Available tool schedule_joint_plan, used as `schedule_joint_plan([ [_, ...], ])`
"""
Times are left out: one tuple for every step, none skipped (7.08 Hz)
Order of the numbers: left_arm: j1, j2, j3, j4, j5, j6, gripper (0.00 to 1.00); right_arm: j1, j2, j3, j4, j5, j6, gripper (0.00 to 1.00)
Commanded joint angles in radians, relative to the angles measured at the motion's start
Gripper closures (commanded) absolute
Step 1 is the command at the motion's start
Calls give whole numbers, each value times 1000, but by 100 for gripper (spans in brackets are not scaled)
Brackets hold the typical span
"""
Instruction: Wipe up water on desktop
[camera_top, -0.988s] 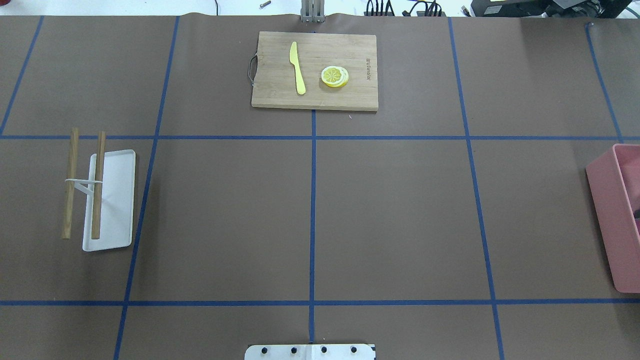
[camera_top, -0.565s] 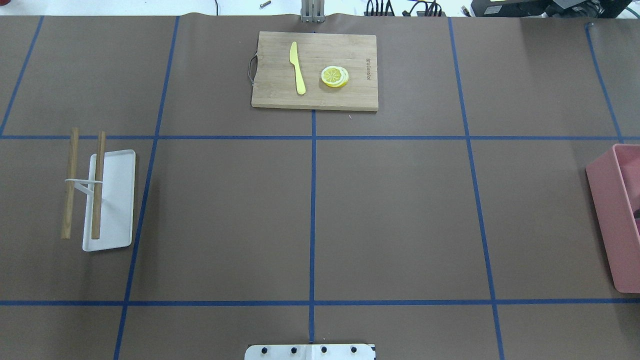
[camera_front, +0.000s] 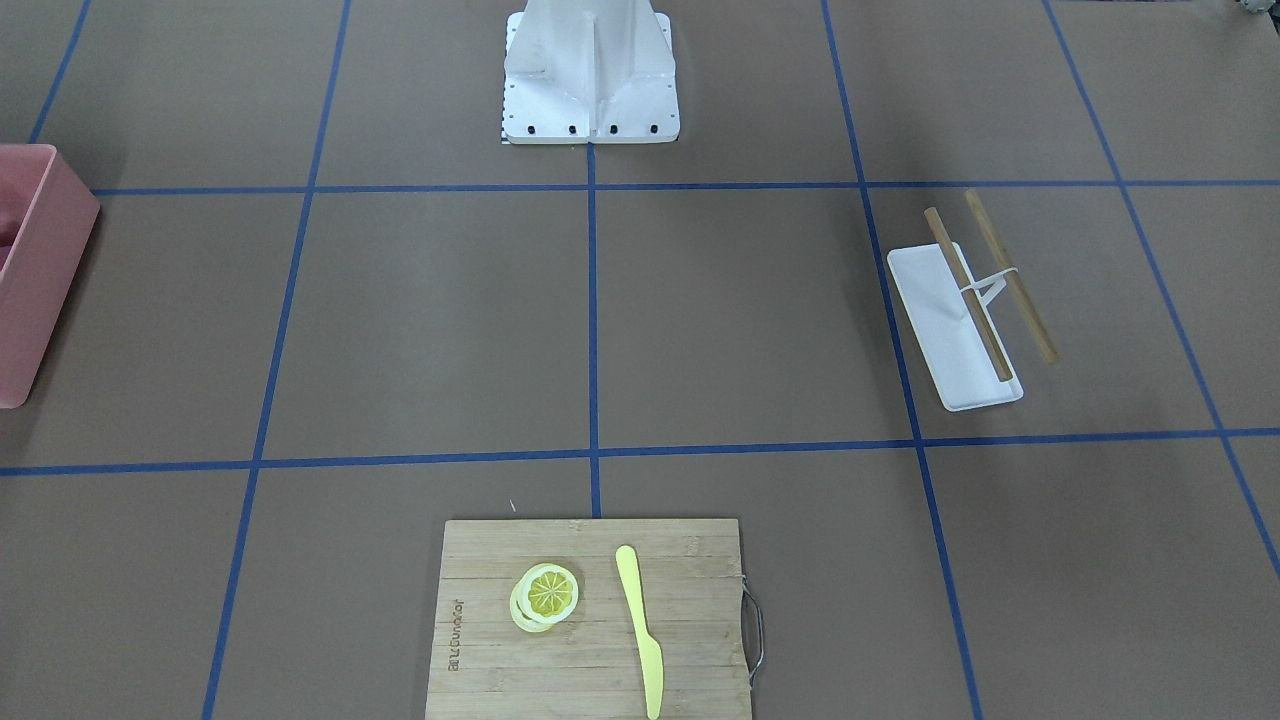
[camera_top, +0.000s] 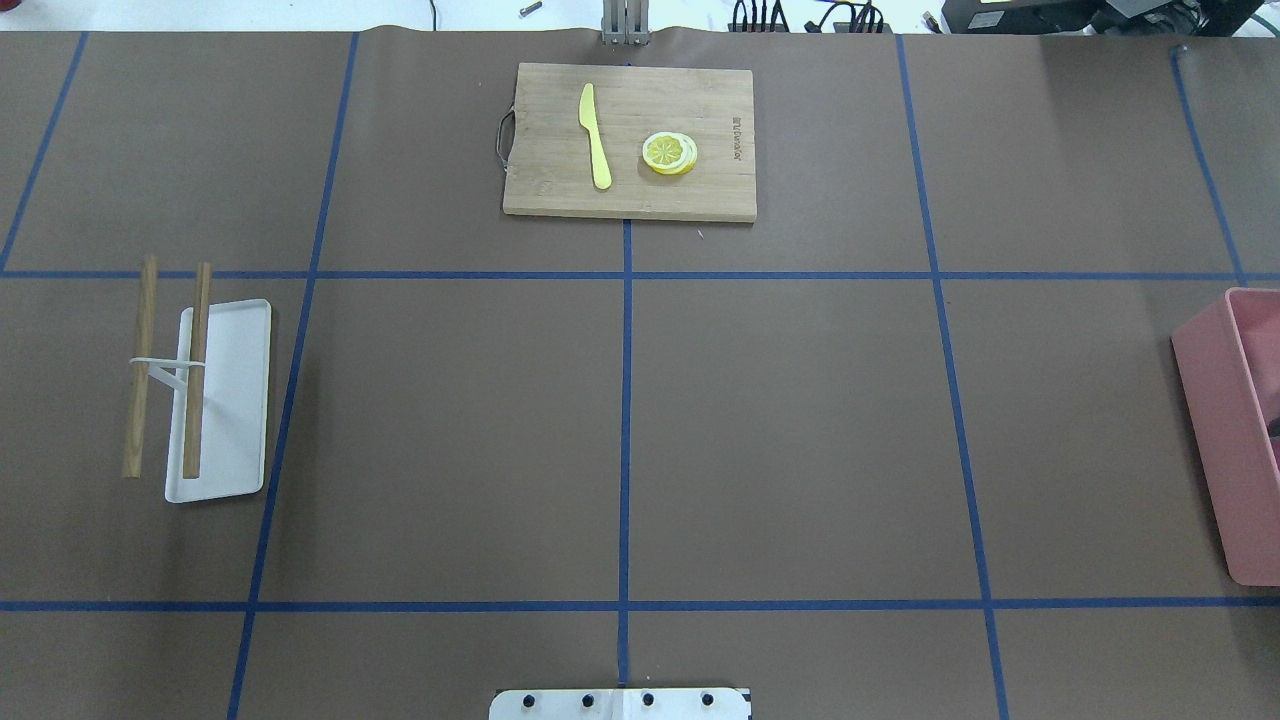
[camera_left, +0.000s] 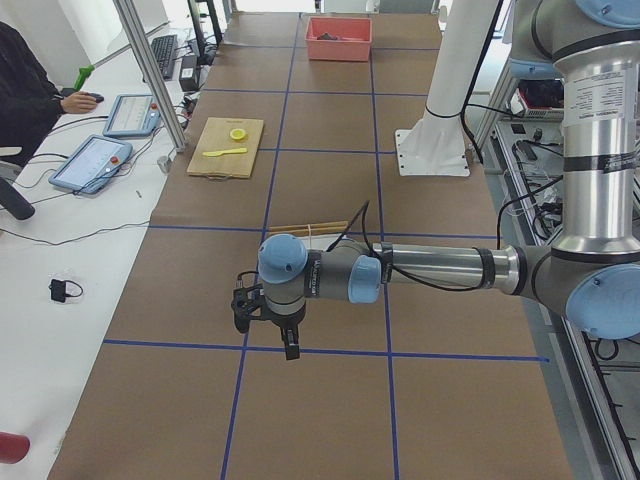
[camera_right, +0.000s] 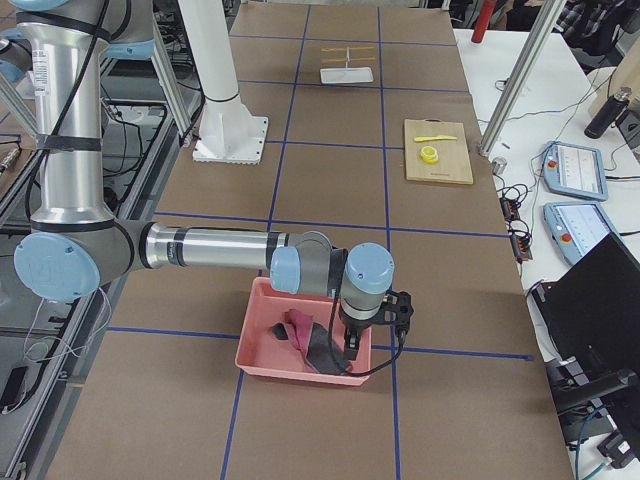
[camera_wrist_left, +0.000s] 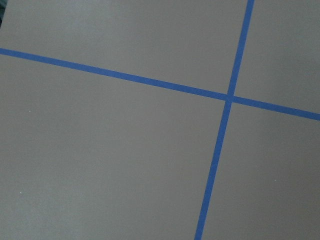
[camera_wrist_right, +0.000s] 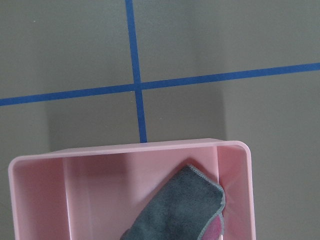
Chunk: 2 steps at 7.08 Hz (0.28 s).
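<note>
I am seeing the left gripper (camera_left: 268, 328) and the right gripper (camera_right: 370, 325) only from the side cameras, and their jaws are standing open. The pink bin (camera_top: 1210, 440) is running off the overhead's right edge. The grey cloth (camera_wrist_right: 175, 212) inside it is getting cropped at the bottom of the right wrist view. The cutting board (camera_front: 690, 620) is spilling past the front view's lower edge.
</note>
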<state>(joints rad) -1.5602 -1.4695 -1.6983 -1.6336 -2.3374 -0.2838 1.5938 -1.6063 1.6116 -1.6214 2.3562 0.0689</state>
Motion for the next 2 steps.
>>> schedule_joint_plan([
  [0,-2,0,0,0,0,2,0,0,-1,0,0,0,0],
  [0,0,-1,0,0,0,2,2,-1,1,0,6,-1,0],
])
